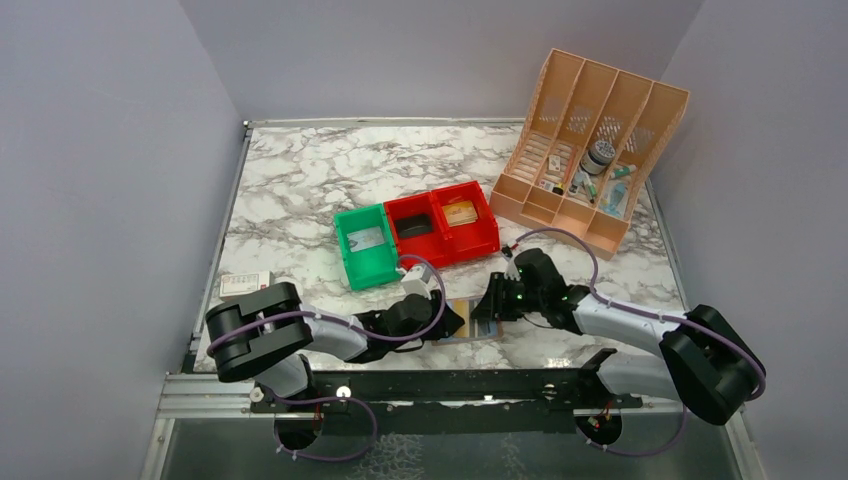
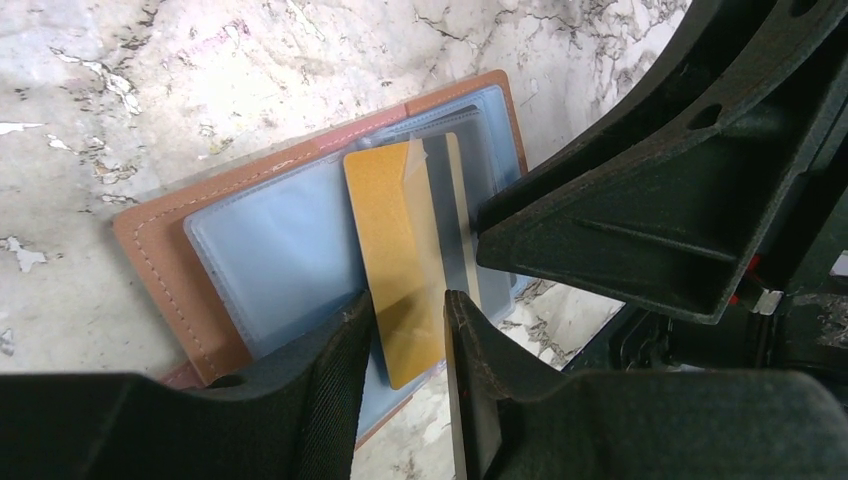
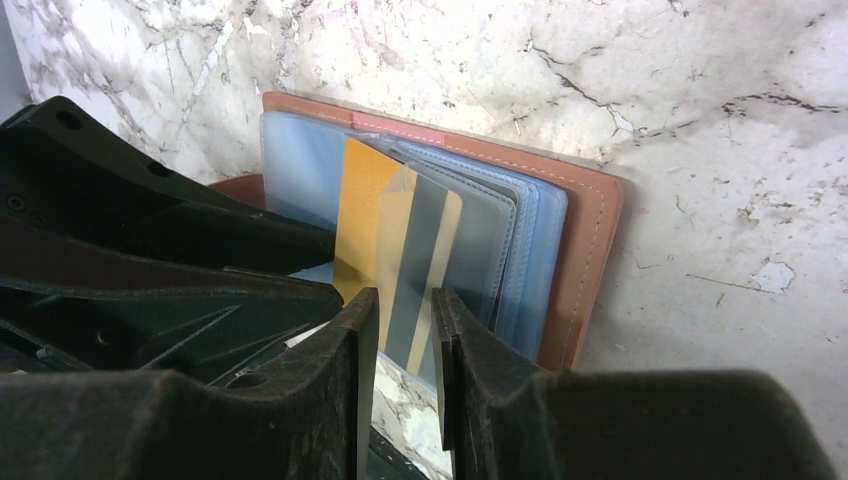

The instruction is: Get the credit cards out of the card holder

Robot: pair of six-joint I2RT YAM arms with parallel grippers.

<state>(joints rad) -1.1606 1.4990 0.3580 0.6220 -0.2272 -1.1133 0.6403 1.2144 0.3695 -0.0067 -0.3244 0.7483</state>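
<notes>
The card holder (image 1: 470, 328) lies open on the marble between my two grippers, brownish-pink with pale blue-grey clear pockets (image 2: 270, 250). A yellow-gold credit card (image 2: 400, 240) with a dark stripe sticks partway out of a pocket, slanted across the holder (image 3: 590, 230). My left gripper (image 2: 408, 300) hovers over the card's free end, jaws apart, and the card (image 3: 365, 220) shows flat behind the gap. My right gripper (image 3: 405, 295) stands at the holder's other side with a narrow gap, only marble and the card's striped end showing through. No dark grey card shows in the holder.
A green bin (image 1: 366, 245) and two joined red bins (image 1: 445, 225) stand just beyond the holder, with flat items inside. A peach slotted organizer (image 1: 590, 150) sits at the back right. A small pale box (image 1: 245, 283) lies at the left edge.
</notes>
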